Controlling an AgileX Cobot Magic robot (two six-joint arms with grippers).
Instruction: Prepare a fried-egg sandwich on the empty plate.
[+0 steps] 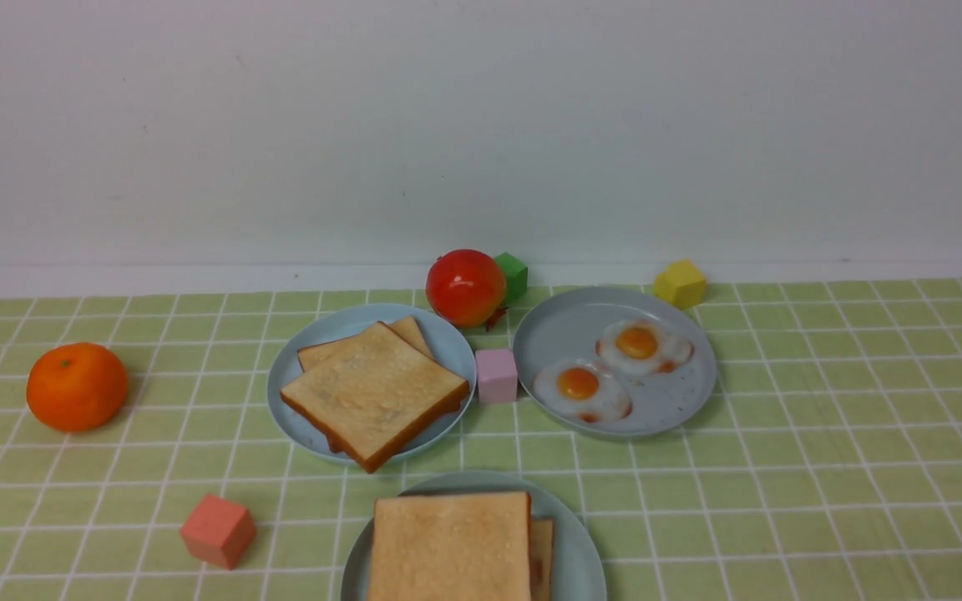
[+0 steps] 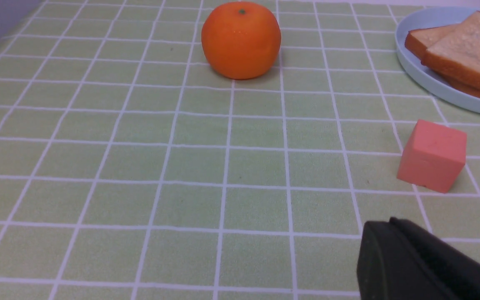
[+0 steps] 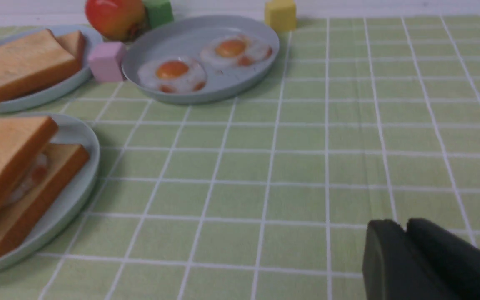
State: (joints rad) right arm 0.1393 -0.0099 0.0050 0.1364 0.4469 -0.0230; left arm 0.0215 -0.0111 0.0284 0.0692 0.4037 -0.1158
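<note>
Item: fried-egg sandwich (image 1: 451,547), two toast slices with egg white showing between them, on the pale aqua plate (image 1: 577,551) at the near middle of the tabletop (image 1: 823,467).

Right end effector (image 3: 404,233): empty, fingers pressed together with only a thin seam between them, low over bare cloth, well apart from the sandwich, which lies to its left.

Left end effector (image 2: 390,233): pressed together, empty, near the salmon cube (image 1: 218,531).

Surface: green checked cloth with white lines.

Also present: toast plate (image 1: 306,367), plate with two eggs (image 1: 673,401), orange (image 1: 77,386), pomegranate (image 1: 465,287), pink cube (image 1: 497,376), green cube (image 1: 513,274), yellow cube (image 1: 680,284).

Room: plain white wall behind.
</note>
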